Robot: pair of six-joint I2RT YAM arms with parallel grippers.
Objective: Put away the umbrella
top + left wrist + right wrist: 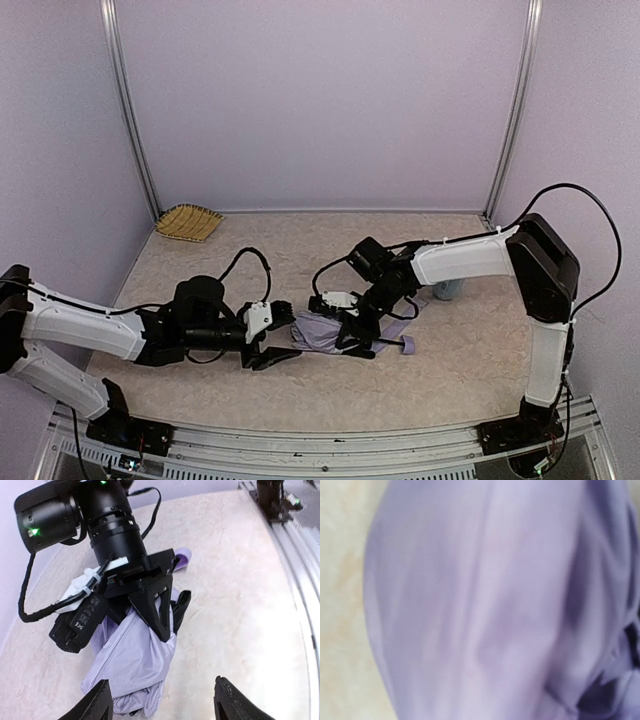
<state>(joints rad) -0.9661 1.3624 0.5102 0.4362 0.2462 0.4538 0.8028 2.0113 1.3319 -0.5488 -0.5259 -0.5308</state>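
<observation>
The umbrella lies folded on the table as a bundle of pale lavender fabric, its small lavender handle pointing right. My right gripper comes down on the bundle's right part, its black fingers pinched close on the fabric. In the right wrist view the fabric fills the frame and hides the fingers. My left gripper is open and empty, hovering above the bundle's left end. The handle shows beyond the right wrist.
A light-blue cup stands behind the right forearm. A woven basket sits at the back left corner. The table's front rail runs along the near edge.
</observation>
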